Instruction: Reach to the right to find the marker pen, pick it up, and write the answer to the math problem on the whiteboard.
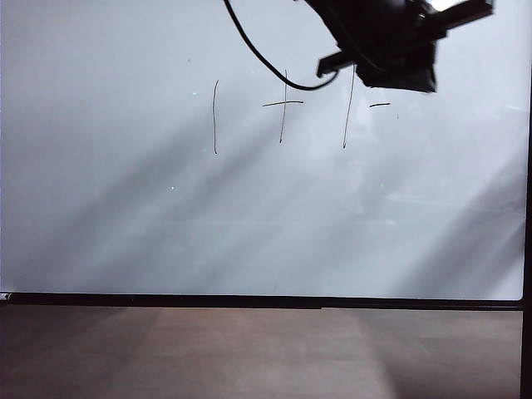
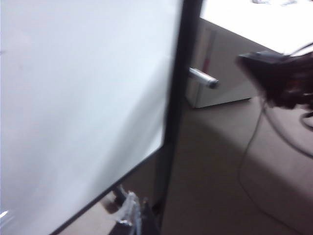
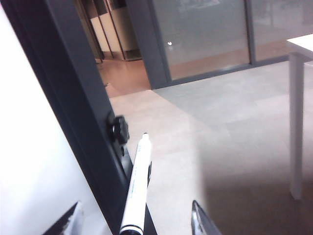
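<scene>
The whiteboard [image 1: 249, 216] fills the exterior view, with the math problem [image 1: 283, 104] written in thin strokes near its top. The last stroke is just below a black arm part [image 1: 391, 41]. The marker pen [image 3: 139, 166] is white with a black band and juts out from the board's dark side frame [image 3: 83, 127]. My right gripper [image 3: 136, 205] is open, with one fingertip on each side of the pen's near end and not touching it. The left wrist view shows the pen [image 2: 203, 77] jutting from the frame, with the right arm [image 2: 276, 76] beside it. My left gripper [image 2: 129, 213] is a blur in front of the board, near the writing.
A black cable [image 1: 266, 62] loops down in front of the board. A black knob [image 3: 119, 129] sits on the frame just beyond the pen. To the right there is a white table leg [image 3: 295, 122] and open floor [image 3: 220, 127]. A brown surface [image 1: 249, 353] lies below the board.
</scene>
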